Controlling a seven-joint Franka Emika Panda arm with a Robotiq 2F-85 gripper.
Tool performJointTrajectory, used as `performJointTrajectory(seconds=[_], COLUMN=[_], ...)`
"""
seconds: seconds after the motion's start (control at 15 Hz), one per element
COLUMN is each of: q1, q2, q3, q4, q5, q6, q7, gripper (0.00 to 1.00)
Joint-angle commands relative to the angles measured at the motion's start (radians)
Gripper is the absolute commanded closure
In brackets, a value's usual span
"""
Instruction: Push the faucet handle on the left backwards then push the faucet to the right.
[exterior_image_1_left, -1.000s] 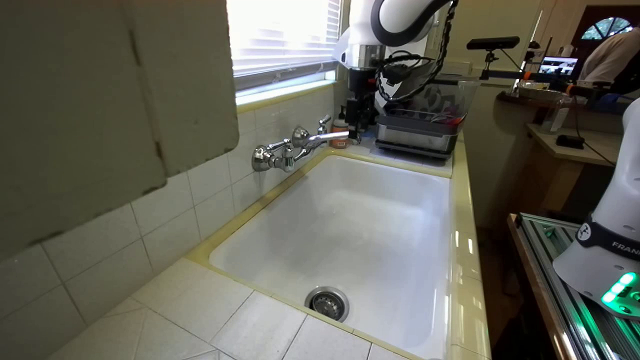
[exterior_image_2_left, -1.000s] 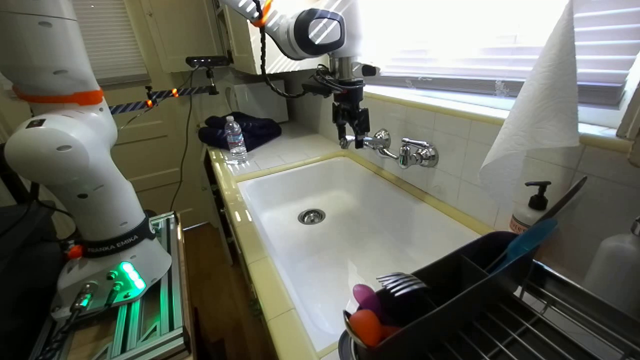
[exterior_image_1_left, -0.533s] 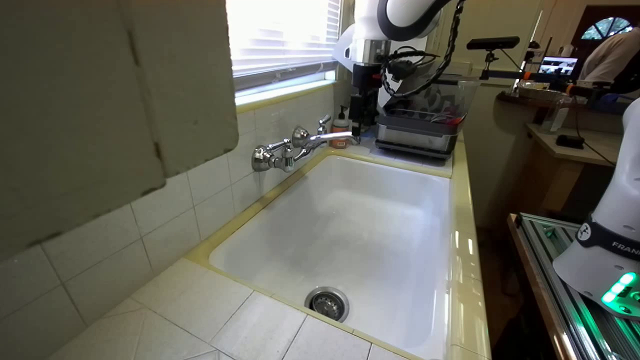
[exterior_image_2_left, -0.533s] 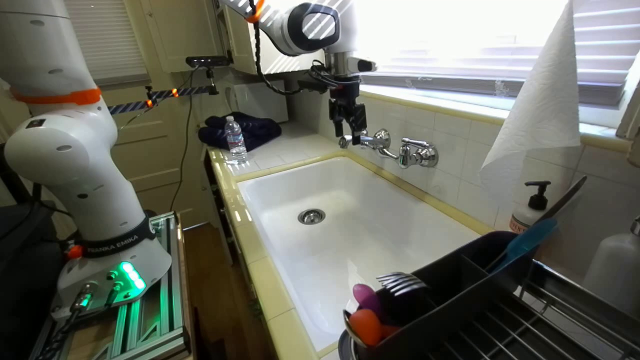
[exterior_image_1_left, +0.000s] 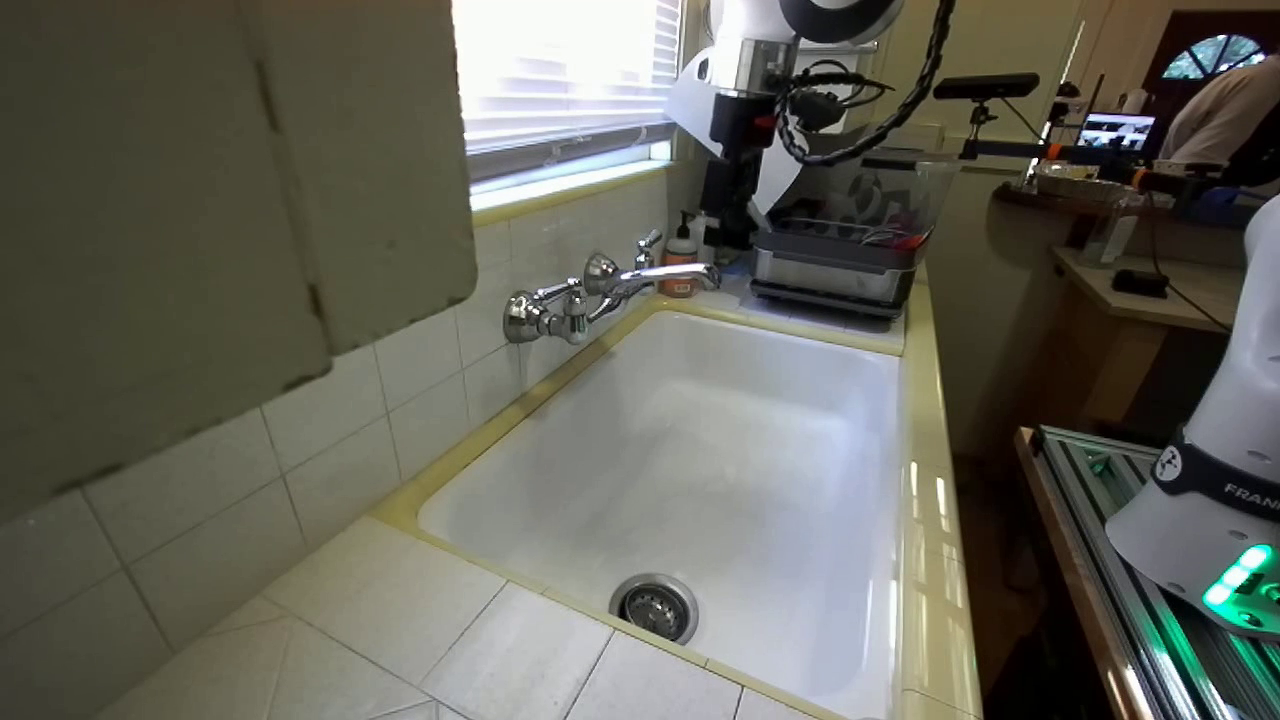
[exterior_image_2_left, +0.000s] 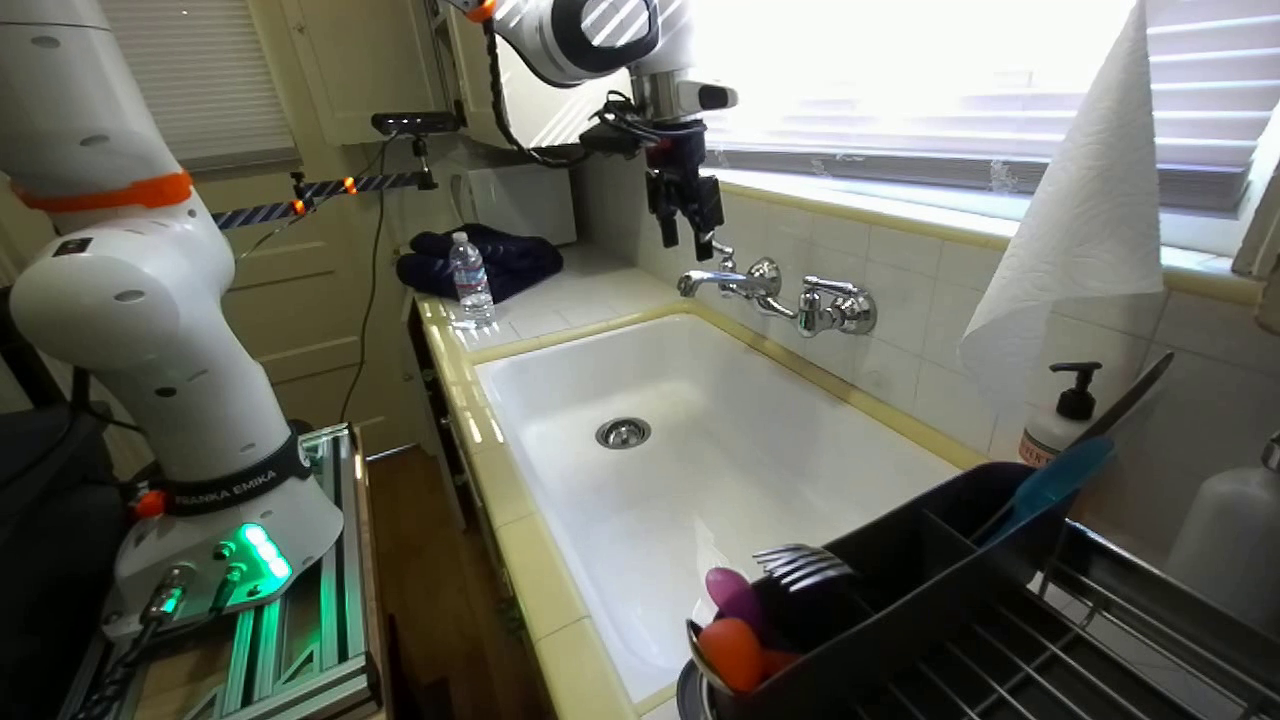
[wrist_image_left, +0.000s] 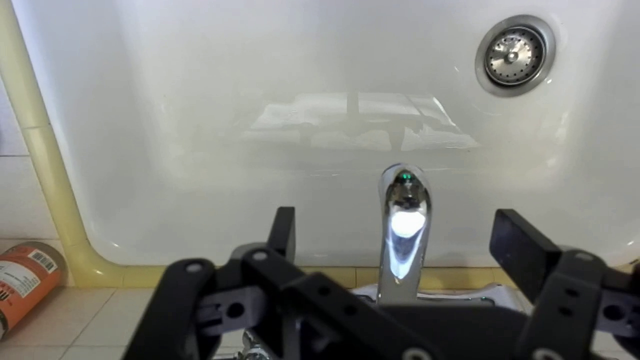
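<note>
Left of my wide-spread, empty fingers (wrist_image_left: 524, 256) is the handle (exterior_image_1_left: 574, 305); I can't tell if it's pushed back. Below them, the tap (exterior_image_1_left: 664, 272) points about straight out, so I guess its push right isn't done.

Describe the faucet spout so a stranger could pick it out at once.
Find the big white sink. On the tiled wall along its long side, look between two chrome handles for the faucet spout. Unlike those shorter handles, it is one long chrome tube reaching out over the sink.
</note>
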Motion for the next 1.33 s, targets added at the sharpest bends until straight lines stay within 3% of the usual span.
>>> performJointTrajectory(seconds=[0.0,0.53,1.27], q1=[0.008,0.008,0.007], q2=[-0.053,-0.095,-0.08], q3=[0.009,0.029,0.03], q4=[-0.038,-0.027,0.004], q5=[0.026,0.023,0.021], q6=[0.009,-0.022,-0.013], q7=[0.018,0.088,0.067], gripper=[0.0,0.0,0.0])
